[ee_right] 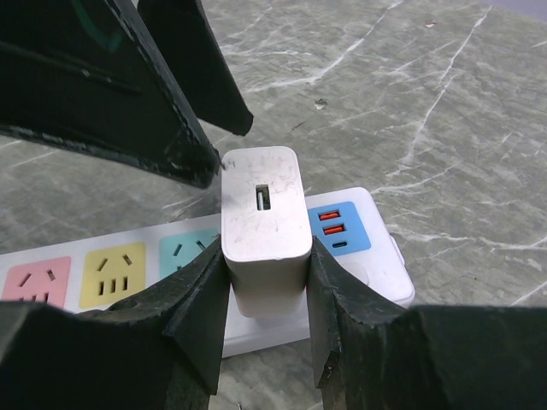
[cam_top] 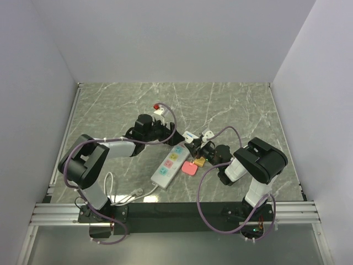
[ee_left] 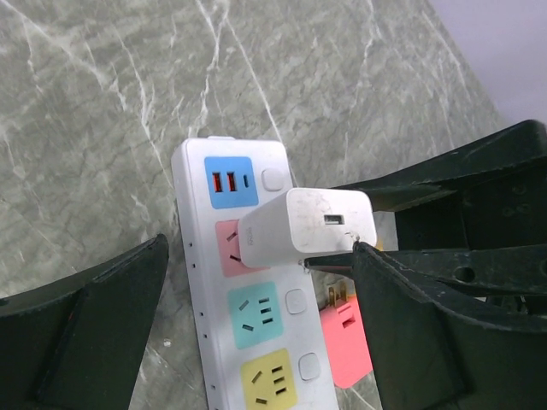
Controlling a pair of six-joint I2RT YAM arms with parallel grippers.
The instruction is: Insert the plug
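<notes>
right fingers (ee_right: 201,299) clamped on plug (ee_right: 263,213), holding it upright at strip's (ee_left: 256,314) pink socket (ee_left: 224,249) for insertion. left fingers (ee_left: 94,325) wide open, empty, straddling strip, probably to steady it.

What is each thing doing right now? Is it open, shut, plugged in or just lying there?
right tool, shut on the white charger.
left tool, open, holding nothing.
white charger, gripped, upright over the socket beside the USB ports; cannot tell if fully in.
power strip, lying flat, visible coloured sockets empty.
pink plug, unplugged, lying beside the strip.
</notes>
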